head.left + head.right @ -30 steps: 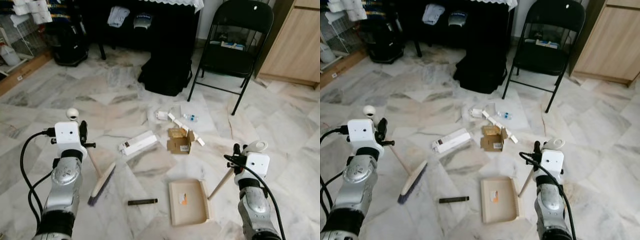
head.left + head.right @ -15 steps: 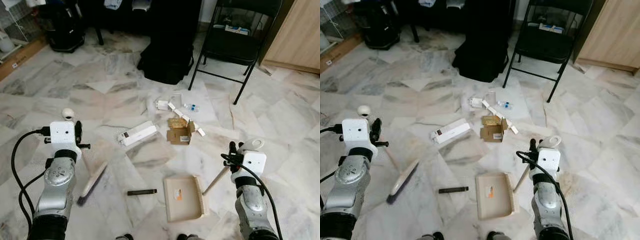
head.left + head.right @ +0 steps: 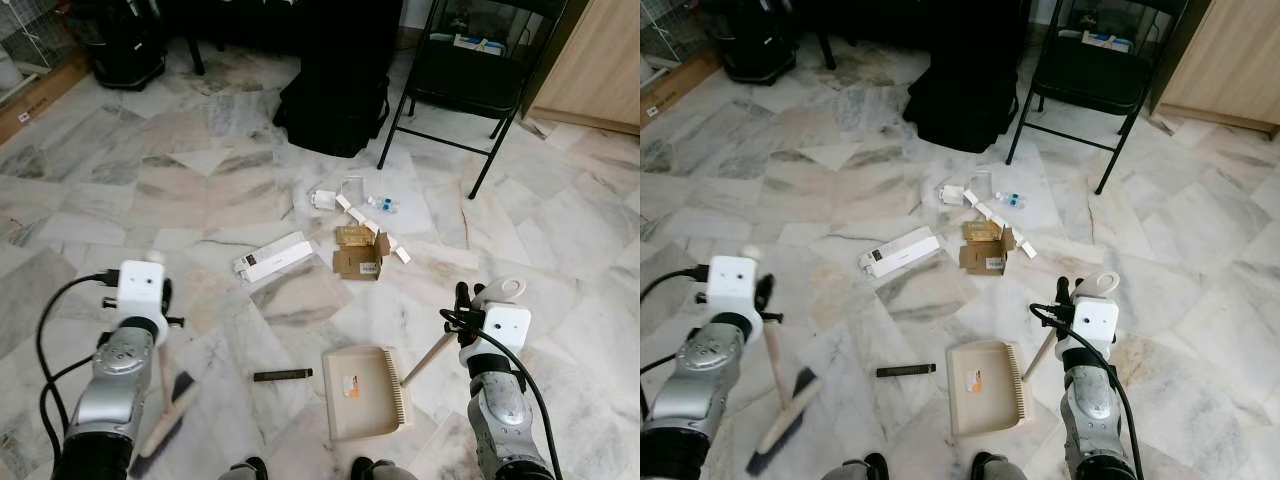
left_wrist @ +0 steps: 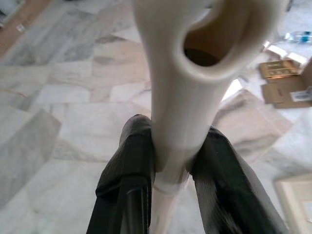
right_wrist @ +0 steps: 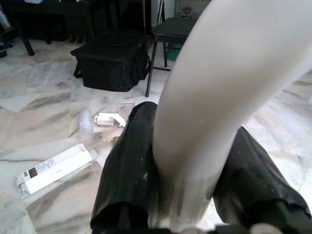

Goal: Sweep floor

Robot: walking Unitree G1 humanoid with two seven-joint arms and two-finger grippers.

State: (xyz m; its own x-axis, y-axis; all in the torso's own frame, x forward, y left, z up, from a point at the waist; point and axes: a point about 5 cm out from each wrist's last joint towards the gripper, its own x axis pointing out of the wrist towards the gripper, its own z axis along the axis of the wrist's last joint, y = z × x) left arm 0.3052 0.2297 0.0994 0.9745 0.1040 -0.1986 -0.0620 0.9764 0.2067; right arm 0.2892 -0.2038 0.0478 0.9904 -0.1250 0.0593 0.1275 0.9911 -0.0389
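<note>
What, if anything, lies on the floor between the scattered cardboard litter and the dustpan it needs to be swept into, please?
Nothing visible does: bare marble separates the brown cardboard box and long white box from the dustpan. The dark stick lies beside the dustpan, on the robot's left.

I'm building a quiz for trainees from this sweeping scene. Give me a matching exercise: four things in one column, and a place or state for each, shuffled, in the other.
Things:
1. broom
2. dustpan
3. black stick
4. folding chair

Places or states:
A. stands beside the black bag
B. handle clamped in the left pincer
C. lies loose on the floor left of the dustpan
D. flat on the floor, handle clamped in the right pincer

Pairs: 1-B, 2-D, 3-C, 4-A
</note>
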